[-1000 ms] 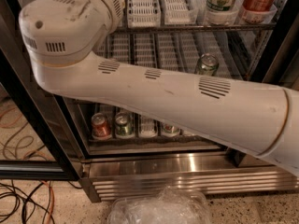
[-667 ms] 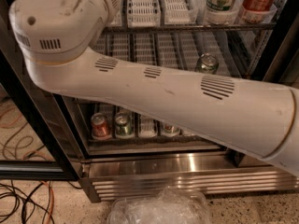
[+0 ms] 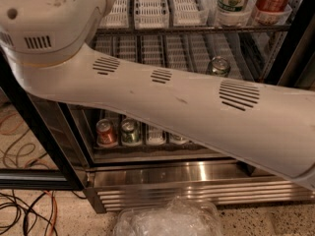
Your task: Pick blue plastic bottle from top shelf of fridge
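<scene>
My white arm (image 3: 162, 92) crosses the whole view in front of the open fridge (image 3: 197, 173), with its elbow joint (image 3: 49, 18) at the top left. The gripper is out of view, past the top edge beyond the elbow. The top shelf (image 3: 197, 28) runs along the upper edge, with white slotted lane trays (image 3: 152, 6). On its right end stand a bottle with a green-and-white label (image 3: 235, 1) and a red-labelled bottle (image 3: 273, 1). The blue plastic bottle is out of view.
A silver can (image 3: 218, 65) stands on the middle rack. A red can (image 3: 106, 132) and a green can (image 3: 130, 132) stand on the bottom rack, above the ribbed steel grille (image 3: 197, 195). A crumpled clear plastic bag (image 3: 167, 220), cables (image 3: 24, 210) and the open door's black frame (image 3: 29, 178) are low down.
The arm's elbow has moved up and to the left, and now covers more of the upper left corner. The bottles and cans have not moved.
</scene>
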Robot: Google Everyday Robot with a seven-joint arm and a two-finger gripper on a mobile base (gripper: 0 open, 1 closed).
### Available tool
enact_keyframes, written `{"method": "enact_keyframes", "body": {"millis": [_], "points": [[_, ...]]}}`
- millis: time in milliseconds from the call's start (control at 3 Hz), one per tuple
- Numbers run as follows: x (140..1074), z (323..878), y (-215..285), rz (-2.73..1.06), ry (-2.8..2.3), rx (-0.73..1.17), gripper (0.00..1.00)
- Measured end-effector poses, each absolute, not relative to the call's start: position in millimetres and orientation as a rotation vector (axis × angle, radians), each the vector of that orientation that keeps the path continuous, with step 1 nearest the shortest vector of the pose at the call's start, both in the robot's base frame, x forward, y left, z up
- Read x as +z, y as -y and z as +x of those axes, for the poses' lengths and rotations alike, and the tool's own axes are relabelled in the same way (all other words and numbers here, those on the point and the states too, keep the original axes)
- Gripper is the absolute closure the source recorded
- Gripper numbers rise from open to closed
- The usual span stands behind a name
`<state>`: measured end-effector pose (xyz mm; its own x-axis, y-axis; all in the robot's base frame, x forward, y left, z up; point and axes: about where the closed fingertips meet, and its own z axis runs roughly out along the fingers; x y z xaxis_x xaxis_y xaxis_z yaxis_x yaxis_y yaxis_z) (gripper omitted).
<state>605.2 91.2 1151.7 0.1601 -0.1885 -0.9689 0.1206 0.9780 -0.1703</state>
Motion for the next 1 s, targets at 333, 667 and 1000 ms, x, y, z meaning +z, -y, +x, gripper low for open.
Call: {"method": "enact_keyframes", "body": {"millis": [333, 667, 1000], "points": [[1138.1, 582.7, -92.0, -0.047, -1.457, -0.184, 1.00], [1121.0, 557.2, -94.6, -0.039, -1.513, -0.146, 1.00], [1099.7, 531.6, -102.9, -0.070, -1.550, -0.094, 1.00]]}}
